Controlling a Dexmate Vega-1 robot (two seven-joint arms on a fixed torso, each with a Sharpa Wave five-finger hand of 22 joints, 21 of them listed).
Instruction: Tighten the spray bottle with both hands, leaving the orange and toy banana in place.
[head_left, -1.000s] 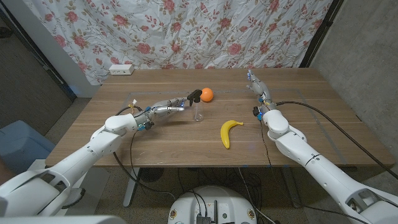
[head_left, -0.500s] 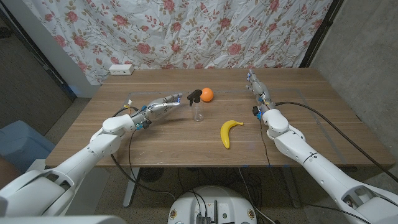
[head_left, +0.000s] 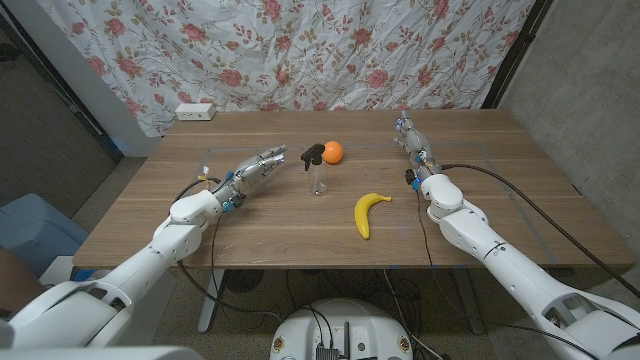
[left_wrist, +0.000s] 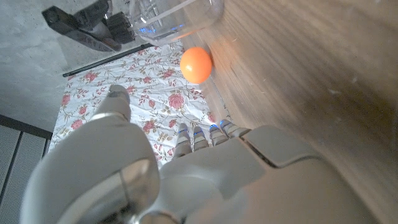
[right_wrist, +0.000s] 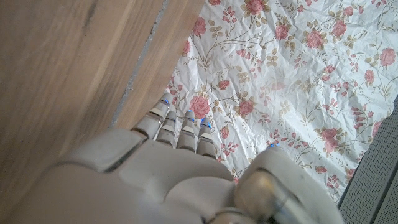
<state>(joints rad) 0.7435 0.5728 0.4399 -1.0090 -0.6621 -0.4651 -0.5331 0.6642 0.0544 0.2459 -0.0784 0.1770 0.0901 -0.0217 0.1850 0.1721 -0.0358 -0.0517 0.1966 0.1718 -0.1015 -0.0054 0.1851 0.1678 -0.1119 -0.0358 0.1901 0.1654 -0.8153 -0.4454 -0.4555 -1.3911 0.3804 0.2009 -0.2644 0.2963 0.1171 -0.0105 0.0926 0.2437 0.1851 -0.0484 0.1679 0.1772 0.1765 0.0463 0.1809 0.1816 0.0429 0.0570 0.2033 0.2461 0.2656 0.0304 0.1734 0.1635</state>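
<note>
The clear spray bottle (head_left: 318, 178) with its black head (head_left: 313, 154) stands upright at the table's middle; the left wrist view shows its body (left_wrist: 168, 18) and head (left_wrist: 87, 28) too. Just behind it on its right sits the orange (head_left: 333, 152) (left_wrist: 196, 65). The toy banana (head_left: 368, 212) lies nearer the front. My left hand (head_left: 255, 170) (left_wrist: 186, 174) is open to the left of the bottle, its fingers stretched toward it with a small gap between. My right hand (head_left: 410, 135) (right_wrist: 174, 174) is open at the back right, far from the bottle, holding nothing.
A white power strip (head_left: 195, 112) lies at the table's back left corner. A floral curtain (head_left: 330, 50) hangs behind the wooden table (head_left: 480, 200). Bare wood lies between the banana and my right arm.
My left hand has drawn back to the left, away from the bottle. The bottle, orange, banana and right hand have stayed where they were.
</note>
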